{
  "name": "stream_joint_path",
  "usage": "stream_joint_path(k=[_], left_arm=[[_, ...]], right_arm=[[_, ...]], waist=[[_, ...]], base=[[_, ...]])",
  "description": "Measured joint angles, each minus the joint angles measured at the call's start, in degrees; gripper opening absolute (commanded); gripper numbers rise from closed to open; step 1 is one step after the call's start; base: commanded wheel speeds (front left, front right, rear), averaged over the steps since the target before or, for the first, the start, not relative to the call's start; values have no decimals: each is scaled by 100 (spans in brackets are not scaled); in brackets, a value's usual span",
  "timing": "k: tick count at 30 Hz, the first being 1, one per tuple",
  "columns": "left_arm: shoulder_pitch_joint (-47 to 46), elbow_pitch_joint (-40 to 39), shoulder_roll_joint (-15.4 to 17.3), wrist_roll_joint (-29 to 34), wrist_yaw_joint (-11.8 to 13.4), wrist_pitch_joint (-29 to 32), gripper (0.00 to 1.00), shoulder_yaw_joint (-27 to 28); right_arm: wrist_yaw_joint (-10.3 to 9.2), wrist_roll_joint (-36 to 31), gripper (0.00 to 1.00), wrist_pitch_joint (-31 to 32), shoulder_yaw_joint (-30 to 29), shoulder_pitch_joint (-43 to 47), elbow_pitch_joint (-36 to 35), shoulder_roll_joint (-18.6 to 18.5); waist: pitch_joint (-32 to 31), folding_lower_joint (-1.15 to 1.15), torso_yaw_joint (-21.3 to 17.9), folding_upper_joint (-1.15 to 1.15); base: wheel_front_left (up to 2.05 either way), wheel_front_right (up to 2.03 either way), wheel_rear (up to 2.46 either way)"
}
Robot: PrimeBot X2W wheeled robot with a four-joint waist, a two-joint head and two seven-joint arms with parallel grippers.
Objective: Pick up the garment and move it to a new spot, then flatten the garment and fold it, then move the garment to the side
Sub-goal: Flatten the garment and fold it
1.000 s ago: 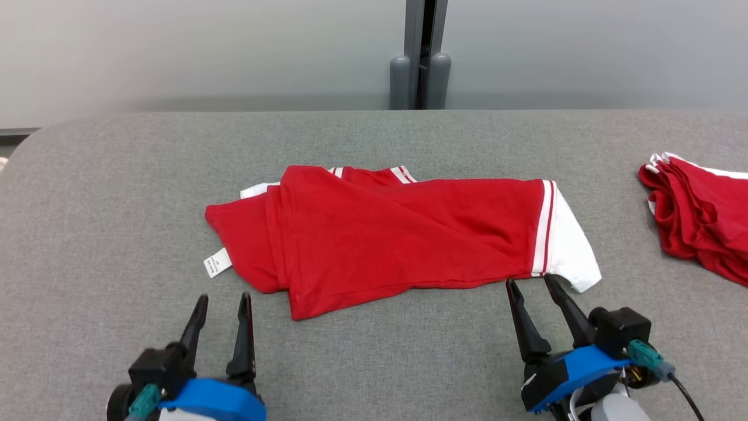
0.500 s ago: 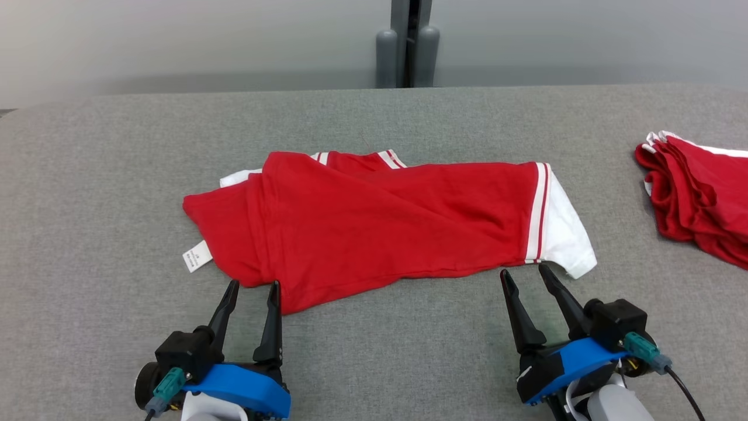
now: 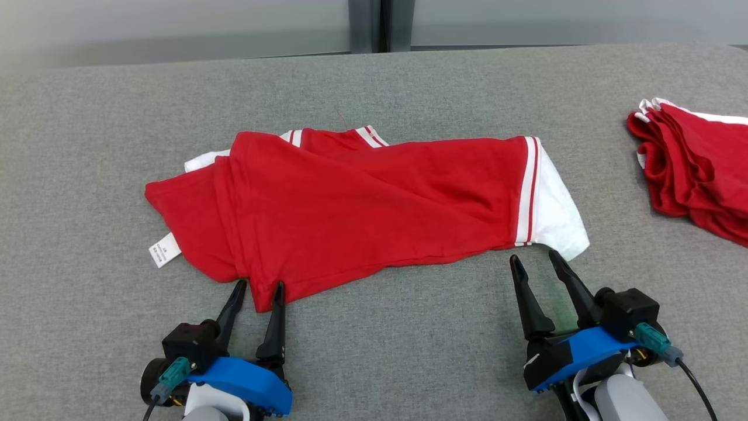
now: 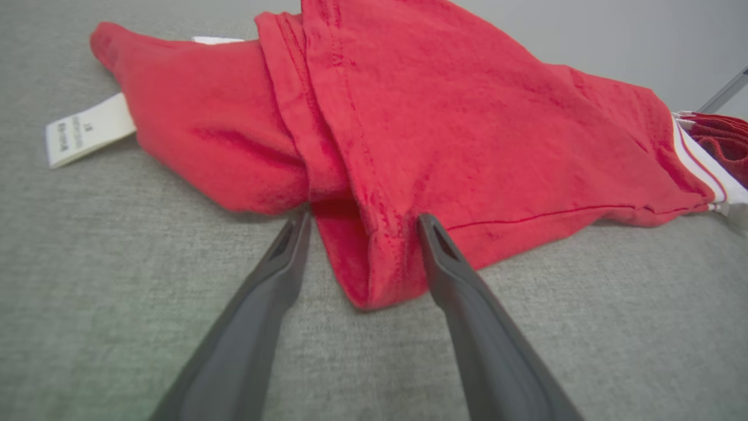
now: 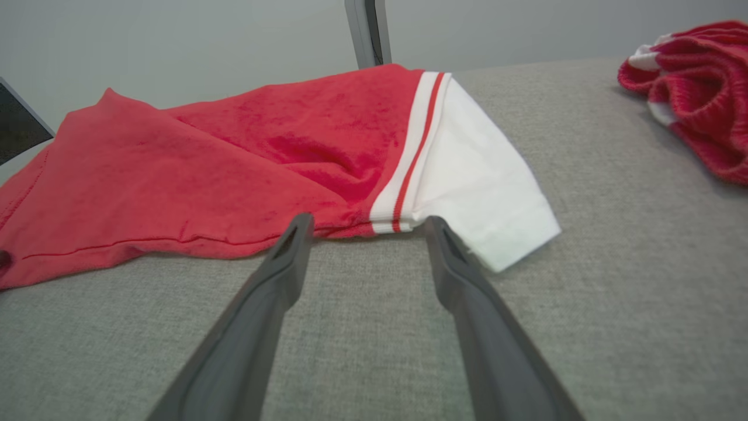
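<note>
The left claw (image 3: 261, 284) stands wide open at the near edge of the red shirt (image 3: 362, 204). Its two fingers sit either side of the pointed corner of cloth that pokes towards the robot. The corner lies between them, the right finger's tip lies over the hem, and nothing is pinched. The right claw (image 3: 533, 255) is just as wide open and has hold of nothing. Its tips reach the shirt's near edge where the striped band meets the white sleeve (image 3: 552, 216); I cannot tell whether they touch the cloth.

The shirt lies roughly folded across the middle of the grey table (image 3: 409, 351), with the sleeve at its right end.

By count there are two claws, one shirt laid out, and one separate heap of red and white clothes (image 3: 695, 169) well off to the right. How many pieces are in the heap I cannot tell.

One white tag (image 3: 164, 250) sticks out from the shirt's left end. It carries small dark print, too blurred to read.
</note>
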Motion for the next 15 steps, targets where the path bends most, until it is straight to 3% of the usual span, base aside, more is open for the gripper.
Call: stream_joint_path(k=[1, 2, 3, 9, 15], left_arm=[[-3, -7, 5, -35, 0, 0, 83, -27], [-5, -12, 8, -69, 0, 0, 33, -53], [-11, -26, 8, -105, 0, 0, 0, -74], [-38, -123, 88, -297, -1, 0, 0, -298], [103, -428, 99, -201, -1, -1, 0, 83]], right_arm=[[0, 0, 100, 0, -13, 0, 0, 0], [0, 0, 100, 0, -27, 0, 1, 0], [0, 0, 100, 0, -45, 0, 3, 0], [0, -20, 100, 0, -119, -1, 62, 1], [0, -53, 100, 0, -263, 97, 160, 2]], waist=[[8, 0, 8, 0], [12, 0, 20, 0], [9, 0, 42, 0], [-129, 0, 277, 0], [-518, 0, 592, 0]], base=[[0, 0, 0], [0, 0, 0], [0, 0, 0], [0, 0, 0], [0, 0, 0]])
